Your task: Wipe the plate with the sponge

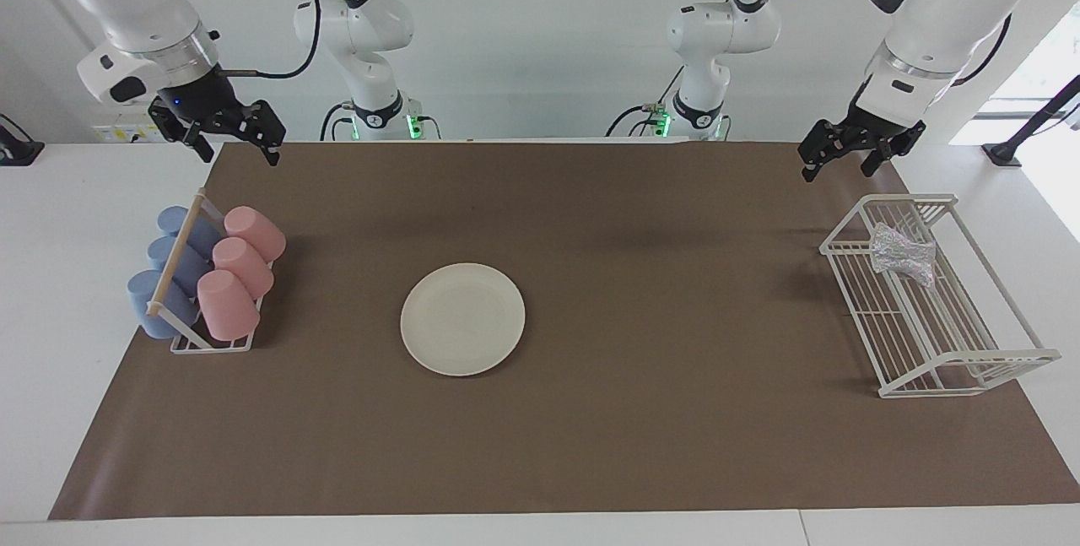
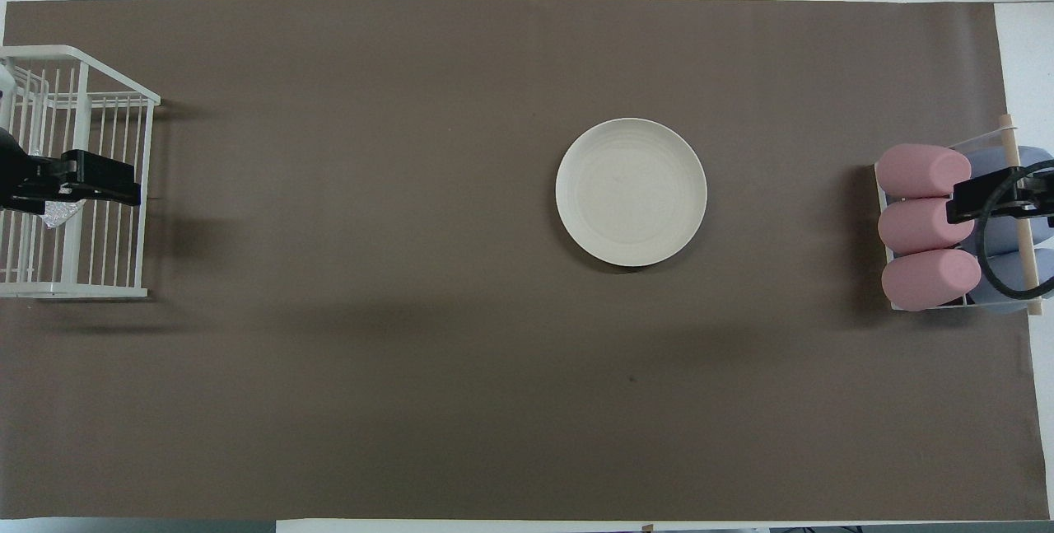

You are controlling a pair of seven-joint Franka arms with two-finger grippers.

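In the facing view, we found the sponge [image 1: 904,253] in the wire rack [image 1: 970,364], the plate [image 1: 462,319] mid-mat; left gripper [image 1: 859,154] and right gripper [image 1: 226,138] hung spread, empty. It looked light, crushable: pinch its waist. Overhead, the left gripper [image 2: 99,179] covered it.

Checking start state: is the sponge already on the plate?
No, the sponge lies in the white wire rack at the left arm's end of the table, and the plate sits bare mid-table.

The sponge [image 1: 903,253] lies in the wire rack [image 1: 970,369], well apart from the plate [image 1: 462,319].
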